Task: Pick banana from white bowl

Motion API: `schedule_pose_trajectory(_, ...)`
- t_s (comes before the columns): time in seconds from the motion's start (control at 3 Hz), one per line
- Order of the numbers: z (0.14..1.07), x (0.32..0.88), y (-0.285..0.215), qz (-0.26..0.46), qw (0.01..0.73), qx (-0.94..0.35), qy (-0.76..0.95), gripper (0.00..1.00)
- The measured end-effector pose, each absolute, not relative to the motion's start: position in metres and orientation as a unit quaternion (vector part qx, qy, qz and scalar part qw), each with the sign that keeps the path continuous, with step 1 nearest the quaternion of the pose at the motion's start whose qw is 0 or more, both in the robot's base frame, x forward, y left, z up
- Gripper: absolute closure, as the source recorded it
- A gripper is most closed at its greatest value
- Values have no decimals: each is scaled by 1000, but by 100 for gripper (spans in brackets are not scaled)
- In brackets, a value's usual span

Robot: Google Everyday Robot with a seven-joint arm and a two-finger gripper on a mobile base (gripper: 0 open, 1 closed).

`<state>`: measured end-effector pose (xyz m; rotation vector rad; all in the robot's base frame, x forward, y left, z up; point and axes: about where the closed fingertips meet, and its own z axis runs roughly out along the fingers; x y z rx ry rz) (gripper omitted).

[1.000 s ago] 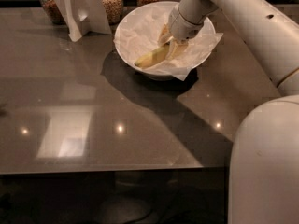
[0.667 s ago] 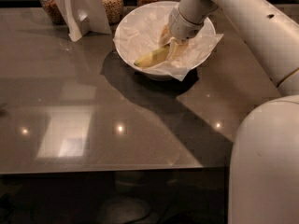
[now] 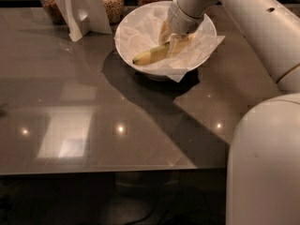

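Observation:
The yellow banana [image 3: 149, 55] lies in the white bowl [image 3: 123, 37], on crumpled white paper, with its left end pointing down-left. The bowl stands at the back middle of the table. My gripper [image 3: 171, 42] reaches down into the bowl from the upper right and sits over the banana's right end, hiding that end. The banana is held in my gripper and is starting to lift.
Glass jars of grain [image 3: 112, 3] stand along the back edge behind the bowl. A white folded card stand [image 3: 79, 11] is to the left of the bowl. The glossy grey table [image 3: 93, 116] stretches toward me. My arm and body [image 3: 262, 163] fill the right side.

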<state>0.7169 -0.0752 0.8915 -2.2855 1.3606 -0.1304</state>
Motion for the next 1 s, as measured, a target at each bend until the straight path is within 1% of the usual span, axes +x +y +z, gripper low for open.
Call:
schedule_pose_trajectory(0.67, 933, 707, -73, -68, 231, -836, 492, 100)
schedule_pose_trajectory(1.0, 962, 695, -74, -64, 237, -833, 496, 100)
